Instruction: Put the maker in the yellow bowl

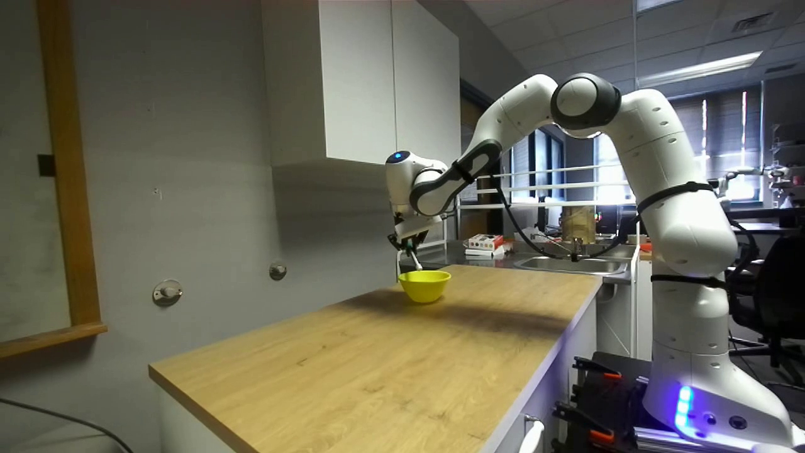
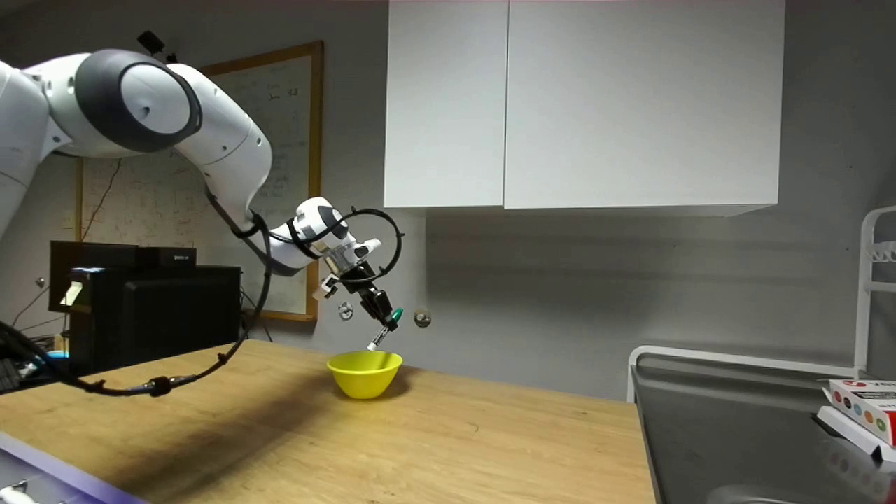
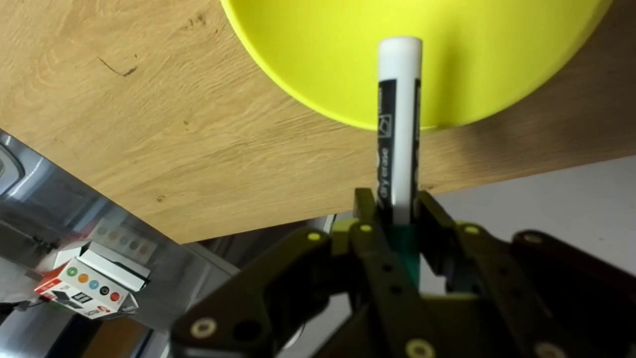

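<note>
The marker has a white and black barrel and a green cap; it shows in the wrist view (image 3: pixel 399 119) and in both exterior views (image 1: pixel 416 260) (image 2: pixel 379 339). My gripper (image 3: pixel 396 204) is shut on it near the green cap end, and also shows in both exterior views (image 1: pixel 409 243) (image 2: pixel 389 320). The marker tilts, its white end pointing down. The yellow bowl (image 1: pixel 424 289) stands upright on the wooden counter, also seen in an exterior view (image 2: pixel 365 382) and the wrist view (image 3: pixel 308 74). The white end is just above the bowl's rim, apart from it. The visible bowl inside holds only a shadow.
The bowl stands on the wooden counter (image 1: pixel 377 371) near the wall side. White cabinets (image 2: pixel 644 105) hang above the wall side. A dark sink top (image 2: pixel 728 434) adjoins the counter, with a white and red box (image 2: pixel 864 406) and a white rack (image 2: pixel 864 294).
</note>
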You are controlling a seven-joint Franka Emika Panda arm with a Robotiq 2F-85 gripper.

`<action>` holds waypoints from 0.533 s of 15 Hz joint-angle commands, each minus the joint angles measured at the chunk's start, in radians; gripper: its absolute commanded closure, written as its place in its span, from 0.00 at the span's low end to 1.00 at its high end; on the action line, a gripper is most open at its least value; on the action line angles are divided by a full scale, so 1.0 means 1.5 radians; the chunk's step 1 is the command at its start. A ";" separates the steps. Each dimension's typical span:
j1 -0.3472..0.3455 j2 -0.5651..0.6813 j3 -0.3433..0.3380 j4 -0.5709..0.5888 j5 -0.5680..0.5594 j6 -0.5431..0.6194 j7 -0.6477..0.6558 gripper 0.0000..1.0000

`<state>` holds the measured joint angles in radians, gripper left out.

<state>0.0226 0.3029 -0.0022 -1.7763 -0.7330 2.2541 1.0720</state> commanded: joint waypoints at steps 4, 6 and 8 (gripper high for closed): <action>0.025 0.037 -0.034 -0.003 0.011 0.020 0.032 0.89; 0.029 0.040 -0.039 -0.009 0.008 0.025 0.041 0.89; 0.034 0.042 -0.044 -0.016 0.007 0.027 0.049 0.89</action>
<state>0.0505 0.3624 -0.0432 -1.7829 -0.7282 2.2780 1.1136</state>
